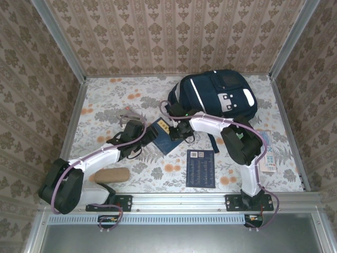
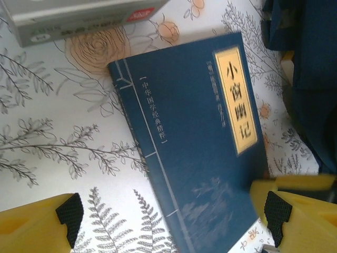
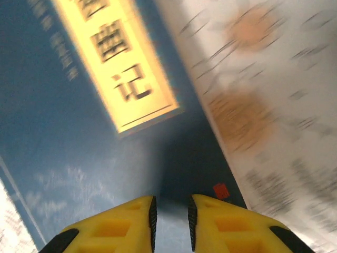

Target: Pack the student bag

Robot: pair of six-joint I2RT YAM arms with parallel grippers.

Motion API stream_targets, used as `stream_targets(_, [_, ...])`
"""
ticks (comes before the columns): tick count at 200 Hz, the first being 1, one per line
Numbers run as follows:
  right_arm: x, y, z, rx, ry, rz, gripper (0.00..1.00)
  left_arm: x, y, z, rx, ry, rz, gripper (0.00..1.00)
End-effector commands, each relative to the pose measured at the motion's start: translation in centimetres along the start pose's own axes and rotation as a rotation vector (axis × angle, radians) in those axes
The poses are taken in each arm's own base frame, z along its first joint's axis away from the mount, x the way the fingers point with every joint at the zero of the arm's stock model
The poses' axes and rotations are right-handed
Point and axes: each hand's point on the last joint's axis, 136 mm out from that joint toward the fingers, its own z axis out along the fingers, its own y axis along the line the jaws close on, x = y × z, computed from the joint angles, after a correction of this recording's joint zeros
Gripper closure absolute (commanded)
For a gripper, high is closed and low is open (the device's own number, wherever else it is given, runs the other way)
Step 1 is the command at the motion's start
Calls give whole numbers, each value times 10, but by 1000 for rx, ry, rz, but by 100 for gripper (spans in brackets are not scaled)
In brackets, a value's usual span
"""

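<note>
Right tool (image 3: pixel 169 221), apparently slightly parted, hovers over blue book (image 3: pixel 79 158).

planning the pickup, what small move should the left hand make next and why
Probably lower the left hand and close on the blue book: its fingers stand wide apart astride the book's near end, which lies flat on the table.
</note>
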Motion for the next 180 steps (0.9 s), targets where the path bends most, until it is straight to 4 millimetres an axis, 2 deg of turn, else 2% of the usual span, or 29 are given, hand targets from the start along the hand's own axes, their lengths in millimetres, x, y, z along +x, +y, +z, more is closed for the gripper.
stream_targets(1, [7,26,-19,-72,-4,11,73,-4,4,-1,14,-2,23,8])
stream_targets(11, [2,29,-25,-77,-21,0,72,-3,5,0,17,13,30,8])
stream_targets(41, [-20,17,-31,-24,-62,-23,68,1,1,5,46,77,58,10])
stream_targets(70, [-45,3,-23,8,-86,-27,65,8,3,16,48,123,45,14])
stream_targets(92, [-57,-8,-12,22,-71,-35,65,11,3,24,61,136,26,16])
stream_targets(112, [-59,-14,0,23,-49,-36,64,14,2,30,74,147,17,16])
stream_targets(139, [-53,-13,16,0,-15,-42,64,17,1,39,83,164,4,20])
stream_targets(180, [-41,5,22,-75,6,-21,66,22,5,49,80,185,-17,24])
